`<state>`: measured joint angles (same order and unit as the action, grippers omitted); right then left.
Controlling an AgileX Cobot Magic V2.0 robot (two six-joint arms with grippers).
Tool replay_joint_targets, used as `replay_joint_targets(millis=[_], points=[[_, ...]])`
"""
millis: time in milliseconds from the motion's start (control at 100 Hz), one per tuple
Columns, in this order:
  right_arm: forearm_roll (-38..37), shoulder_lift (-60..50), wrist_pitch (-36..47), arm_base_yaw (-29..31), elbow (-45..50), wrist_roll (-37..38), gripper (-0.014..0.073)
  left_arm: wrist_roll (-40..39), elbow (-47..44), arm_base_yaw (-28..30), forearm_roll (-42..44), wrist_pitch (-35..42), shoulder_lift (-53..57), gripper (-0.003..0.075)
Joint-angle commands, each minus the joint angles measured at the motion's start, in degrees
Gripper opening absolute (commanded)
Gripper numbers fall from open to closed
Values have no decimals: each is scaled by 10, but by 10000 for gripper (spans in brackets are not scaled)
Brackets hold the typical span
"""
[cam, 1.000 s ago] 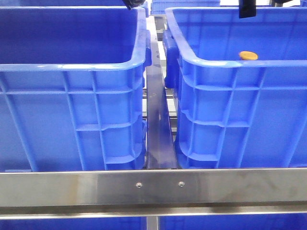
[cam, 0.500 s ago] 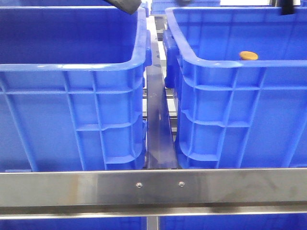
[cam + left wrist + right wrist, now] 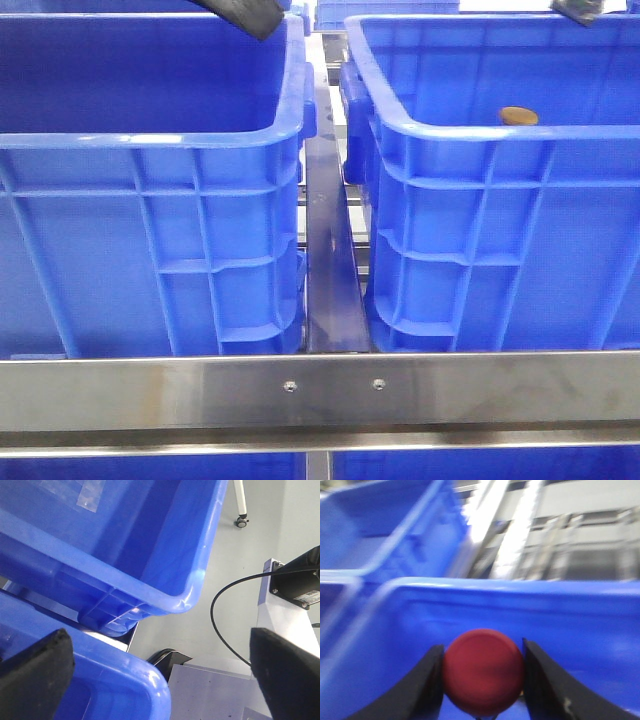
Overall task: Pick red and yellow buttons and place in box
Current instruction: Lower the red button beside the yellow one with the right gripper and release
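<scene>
Two alike blue crates stand side by side, the left crate (image 3: 150, 140) and the right crate (image 3: 470, 135). The yellow-orange button (image 3: 519, 116) lies inside the right crate, seen just over its near rim. My right gripper (image 3: 484, 680) is shut on the dark red button (image 3: 484, 670), with a blue crate wall (image 3: 580, 615) behind it; in the front view only a grey tip of the gripper (image 3: 578, 10) shows at the top edge. My left gripper (image 3: 160, 680) is open wide and empty over a crate corner (image 3: 125, 685); it shows dark at the top of the front view (image 3: 240, 14).
A steel rail (image 3: 320, 390) crosses in front of the crates. A dark beam (image 3: 328, 260) runs in the gap between them. The left wrist view shows a black cable (image 3: 225, 630), a white frame (image 3: 280, 615) and grey floor beyond the crates.
In the front view the right gripper has moved right and up, almost out of the top edge. The left arm has come further into view at the top left. The yellow button has not moved.
</scene>
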<state>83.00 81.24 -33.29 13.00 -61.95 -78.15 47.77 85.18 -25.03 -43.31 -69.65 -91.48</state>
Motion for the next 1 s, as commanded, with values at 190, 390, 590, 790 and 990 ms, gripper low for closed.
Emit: replay_joint_targets(millis=[190, 390, 590, 790, 990], points=[[24, 31, 112, -1, -24, -65, 162, 0, 16, -5, -32, 3, 21, 670], [25, 104, 134, -1, -54, -65, 162, 0, 16, -5, -32, 3, 21, 670], [25, 177, 132, -1, -99, -65, 162, 0, 16, -5, -32, 4, 21, 670], [25, 227, 133, -1, -124, -65, 162, 0, 16, -5, -32, 4, 21, 670], [25, 242, 133, -1, -126, -65, 169, 0, 16, -5, -32, 4, 21, 670]])
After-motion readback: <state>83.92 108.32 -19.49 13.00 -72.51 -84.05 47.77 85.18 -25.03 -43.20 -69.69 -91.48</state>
